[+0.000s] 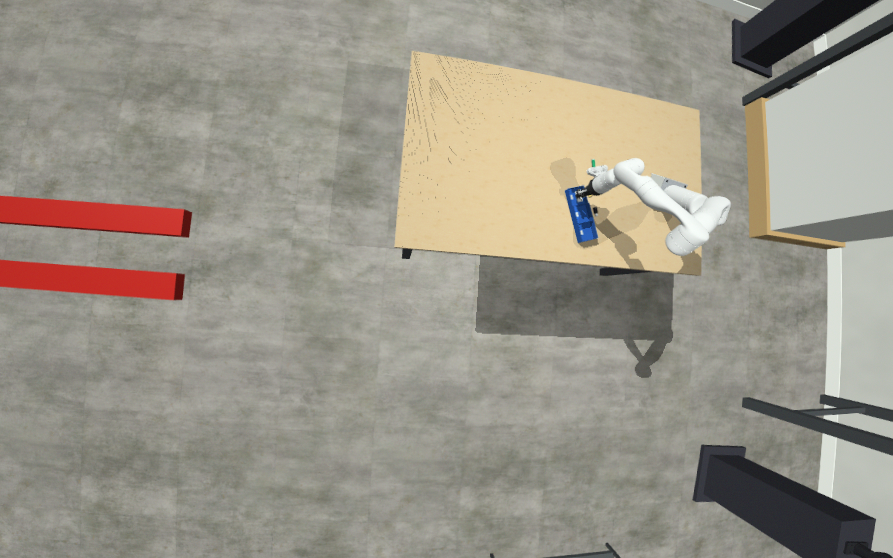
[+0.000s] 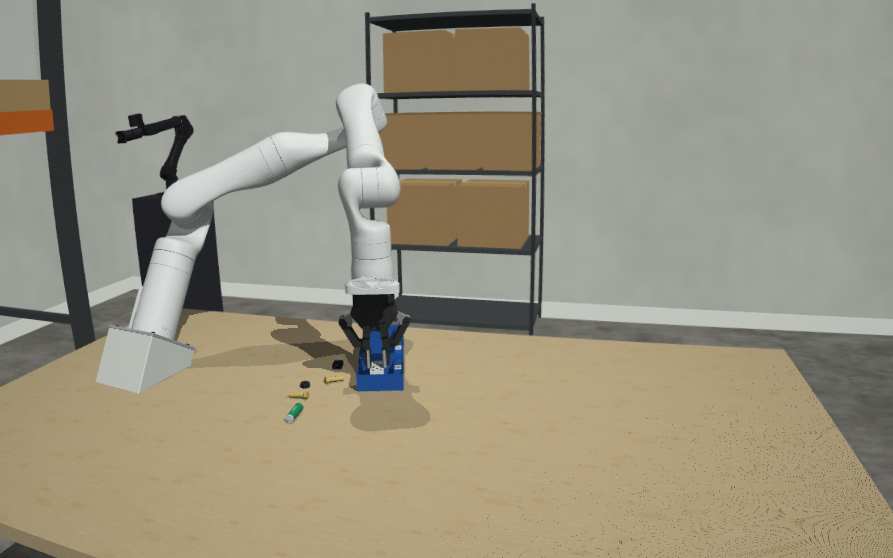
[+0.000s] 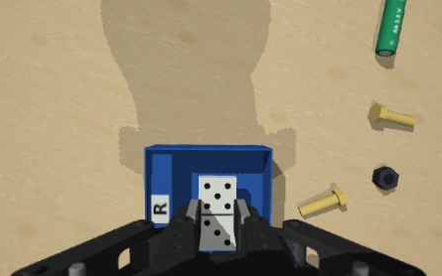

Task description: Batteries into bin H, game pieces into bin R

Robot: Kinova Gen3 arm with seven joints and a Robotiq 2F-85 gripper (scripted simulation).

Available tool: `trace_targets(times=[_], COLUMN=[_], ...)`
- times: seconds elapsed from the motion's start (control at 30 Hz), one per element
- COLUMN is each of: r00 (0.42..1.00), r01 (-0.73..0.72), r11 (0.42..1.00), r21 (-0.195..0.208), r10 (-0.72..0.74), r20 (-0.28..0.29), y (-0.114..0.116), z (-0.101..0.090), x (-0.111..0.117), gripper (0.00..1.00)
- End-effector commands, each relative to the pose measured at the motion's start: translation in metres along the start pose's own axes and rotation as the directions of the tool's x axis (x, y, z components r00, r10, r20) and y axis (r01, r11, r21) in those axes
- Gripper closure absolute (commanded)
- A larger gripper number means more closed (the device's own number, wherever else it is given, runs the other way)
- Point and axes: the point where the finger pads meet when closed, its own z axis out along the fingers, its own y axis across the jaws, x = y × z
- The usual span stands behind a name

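My gripper [image 3: 217, 212] [image 2: 378, 357] [image 1: 582, 192] is shut on a white domino [image 3: 217, 199] with black dots. It holds the domino flat, just above the open blue bin marked R [image 3: 160, 169] [image 2: 381, 381] [image 1: 572, 197], the nearest one in a row of blue bins. A green battery [image 3: 390, 27] [image 2: 293, 413] [image 1: 593, 163] lies on the table, apart from the bins. The bin marked H does not show its label in any view.
Two yellow bolts [image 3: 391, 116] [image 3: 323, 203] [image 2: 298, 394] [image 2: 332, 379] and a black nut [image 3: 385, 177] [image 2: 304, 383] lie on the table [image 2: 574, 451] between the battery and the bins. Another small black piece [image 2: 337, 363] lies near the arm's shadow. The arm's grey base [image 2: 140, 359] stands at the table's left.
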Motion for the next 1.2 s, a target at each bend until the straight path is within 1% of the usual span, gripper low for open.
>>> trace_targets(times=[0.0,0.2,0.53,0.57,1.17], r00=[1.0,1.0,1.0,1.0,1.0], r01=[0.003,0.0,-0.002,-0.002,0.001], r11=[1.0,1.0,1.0,1.0,1.0], r21=[-0.001,0.002,-0.001,-0.001,0.0], r10=[-0.003,0.0,0.002,0.002,-0.001], r20=[-0.003,-0.006,-0.002,-0.002,-0.002], y=[0.0011,0.0016,0.0018,0.0018,0.002], z=[0.01,0.0089,0.0076,0.0076,0.0059], x=[0.0011,0.0044,0.0036,0.0036,0.0048], gripper=[0.79,0.79,0.79,0.68,0.68])
